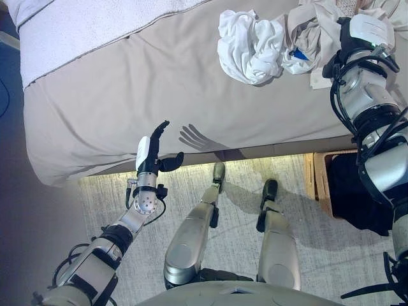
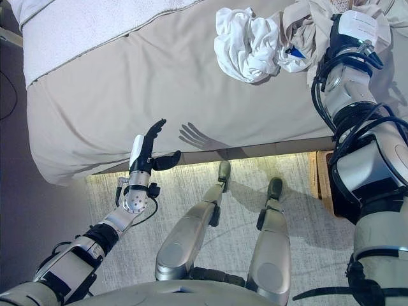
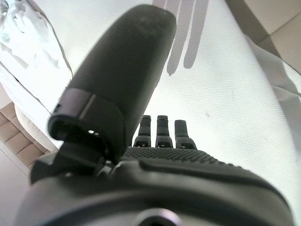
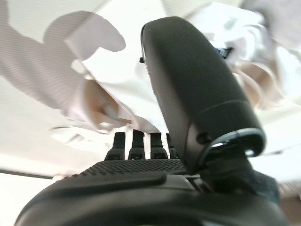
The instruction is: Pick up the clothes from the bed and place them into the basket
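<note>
Left eye view: my right hand (image 1: 362, 30) reaches over the bed (image 1: 159, 83) into the heap of clothes (image 1: 252, 46) lying well in from its near edge, toward the right-hand corner. My right wrist view shows my thumb standing out and my fingers (image 4: 136, 146) running straight toward the cloth, spread and closed on nothing that I can see; whether the tips already touch fabric I cannot tell. My left hand (image 1: 152, 155) hangs open and empty, fingers straight, over the bed's near edge, idle.

The clothes are a crumpled white garment beside a beige one, bunched together with a small blue patch between them. They look light, limp and shapeless, so I judge they will sag, trail and may catch on the bed's edge when lifted; nothing fragile, little risk of slipping if enough cloth is gathered. The best hold seems to be the thick bunched middle of the heap, where folds pile up, rather than a loose hem. The bed cover is smooth, taut grey-beige cloth, with a textured white blanket (image 1: 83, 29) along the far side. A dark-lined wooden-rimmed container, probably the basket (image 1: 338, 191), sits on the floor below the bed's near edge at my right.
</note>
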You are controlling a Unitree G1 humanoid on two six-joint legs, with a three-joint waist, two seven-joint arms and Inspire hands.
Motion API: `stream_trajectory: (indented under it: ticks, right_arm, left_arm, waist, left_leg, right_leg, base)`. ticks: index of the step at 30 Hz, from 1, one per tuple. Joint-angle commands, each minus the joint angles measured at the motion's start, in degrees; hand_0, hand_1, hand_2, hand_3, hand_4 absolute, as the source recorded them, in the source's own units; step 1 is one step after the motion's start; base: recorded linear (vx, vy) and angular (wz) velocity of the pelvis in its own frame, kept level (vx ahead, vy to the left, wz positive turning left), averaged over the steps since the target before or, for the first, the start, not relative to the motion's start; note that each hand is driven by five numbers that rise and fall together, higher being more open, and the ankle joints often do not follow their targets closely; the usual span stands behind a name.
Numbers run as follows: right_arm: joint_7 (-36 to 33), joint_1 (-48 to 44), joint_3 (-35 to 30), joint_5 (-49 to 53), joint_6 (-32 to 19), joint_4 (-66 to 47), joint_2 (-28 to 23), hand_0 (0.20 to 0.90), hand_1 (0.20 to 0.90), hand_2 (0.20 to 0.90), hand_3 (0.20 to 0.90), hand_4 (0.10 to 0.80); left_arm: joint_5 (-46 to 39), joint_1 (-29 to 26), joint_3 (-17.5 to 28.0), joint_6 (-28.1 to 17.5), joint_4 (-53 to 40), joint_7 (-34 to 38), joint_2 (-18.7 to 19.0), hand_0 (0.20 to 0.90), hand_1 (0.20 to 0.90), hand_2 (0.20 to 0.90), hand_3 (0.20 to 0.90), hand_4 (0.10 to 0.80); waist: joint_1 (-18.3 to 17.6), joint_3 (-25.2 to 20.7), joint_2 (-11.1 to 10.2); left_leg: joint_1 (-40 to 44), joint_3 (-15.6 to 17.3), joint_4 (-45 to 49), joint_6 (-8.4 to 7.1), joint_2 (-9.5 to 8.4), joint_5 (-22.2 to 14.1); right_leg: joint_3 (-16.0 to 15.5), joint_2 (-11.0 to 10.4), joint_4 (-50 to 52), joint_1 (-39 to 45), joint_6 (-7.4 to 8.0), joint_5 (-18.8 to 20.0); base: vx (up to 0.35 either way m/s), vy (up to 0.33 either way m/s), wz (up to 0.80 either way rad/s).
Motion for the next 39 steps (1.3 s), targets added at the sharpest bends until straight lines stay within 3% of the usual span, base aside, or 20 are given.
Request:
stream_trajectory:
  ticks: [1, 14, 15, 17, 18, 22, 27, 39]
  right_arm:
    - [-0.7, -14.1, 7.3, -1.8, 1.5, 1.1, -5.4, 0.900, 0.900, 0.900, 0.900, 0.800]
    - [-1.1, -16.5, 7.8, -1.4, 0.8, 6.3, -9.5, 0.900, 0.900, 0.900, 0.900, 0.800]
    - [-2.0, -16.7, 7.6, -0.7, 0.2, 6.3, -9.8, 0.827, 0.827, 0.827, 0.815, 0.715]
    - [-4.2, -17.4, 6.9, 1.4, -0.7, 5.7, -9.9, 0.382, 0.382, 0.382, 0.296, 0.196]
    - [-4.9, -17.6, 6.4, 1.7, -1.2, 5.4, -10.0, 0.300, 0.300, 0.300, 0.200, 0.100]
    - [-9.4, -17.5, 3.7, 5.3, -5.1, 2.5, -10.5, 0.300, 0.300, 0.300, 0.200, 0.100]
    - [-9.7, -16.4, 2.0, 6.8, -7.2, -0.2, -11.0, 0.300, 0.300, 0.300, 0.200, 0.100]
    - [-11.5, -13.2, -2.3, 11.2, -9.4, -0.8, -10.3, 0.300, 0.300, 0.300, 0.200, 0.100]
  left_arm:
    - [-1.2, -0.9, 0.3, -5.5, -7.0, 4.7, 1.2, 0.900, 0.900, 0.900, 0.900, 0.800]
    - [-3.3, 1.3, 2.1, -5.4, -14.9, 3.9, 5.7, 0.900, 0.900, 0.900, 0.900, 0.800]
    - [-3.2, 1.8, 2.3, -5.4, -15.5, 4.1, 6.0, 0.900, 0.900, 0.900, 0.900, 0.800]
    - [-3.4, 2.2, 2.7, -5.4, -16.1, 4.1, 6.6, 0.900, 0.900, 0.900, 0.900, 0.800]
    - [-3.5, 2.4, 2.9, -5.4, -16.4, 4.2, 6.8, 0.900, 0.900, 0.900, 0.900, 0.800]
    - [-3.6, 3.9, 3.4, -4.7, -18.2, 4.2, 7.9, 0.900, 0.900, 0.900, 0.900, 0.800]
    - [-3.5, 4.2, 3.4, -4.7, -18.2, 4.6, 8.3, 0.900, 0.900, 0.900, 0.900, 0.800]
    - [-3.8, 4.1, 4.4, -5.8, -15.9, 4.4, 8.9, 0.900, 0.900, 0.900, 0.900, 0.800]
  waist:
    - [0.4, -0.5, 3.0]
    - [2.5, 0.4, 4.8]
    - [2.7, 0.4, 4.8]
    - [3.0, 0.4, 4.7]
    - [3.1, 0.4, 4.7]
    - [3.3, 0.4, 4.3]
    - [3.2, 0.4, 3.7]
    - [2.9, 0.4, 2.0]
  left_leg:
    - [-2.7, -1.0, 3.6, 1.17, -1.66, -4.2]
    - [-9.4, -2.1, 7.2, 1.15, -2.01, -3.4]
    - [-9.9, -2.2, 7.3, 1.14, -1.91, -3.3]
    - [-10.8, -2.3, 7.2, 1.11, -1.70, -3.1]
    - [-11.0, -2.3, 7.2, 1.09, -1.64, -3.0]
    - [-12.1, -2.3, 7.4, 1.04, -1.31, -2.8]
    - [-12.3, -2.4, 8.0, 1.07, -1.02, -3.0]
    - [-7.8, -2.2, 7.6, 1.13, -0.32, -4.2]
  right_leg:
    - [-1.3, 3.2, 2.3, -3.9, -5.31, 1.0]
    - [-2.8, 3.2, 10.4, -10.6, -6.46, -2.6]
    - [-2.8, 3.3, 10.7, -11.0, -6.49, -2.7]
    - [-2.9, 3.6, 11.2, -11.9, -6.50, -2.9]
    - [-2.9, 3.8, 11.4, -12.2, -6.51, -3.0]
    - [-2.7, 4.4, 12.5, -13.2, -6.59, -3.4]
    - [-2.6, 5.0, 13.2, -13.4, -6.88, -3.9]
    - [-3.1, 4.7, 11.8, -8.9, -6.89, -3.9]
  base:
    - [0.000, -0.055, -0.03]
    - [-0.006, -0.080, 0.02]
    - [-0.007, -0.072, 0.07]
    - [-0.012, -0.067, 0.07]
    - [-0.018, -0.050, 0.02]
    - [-0.004, -0.019, 0.00]
    - [0.000, 0.000, 0.00]
    - [0.000, 0.000, 0.00]
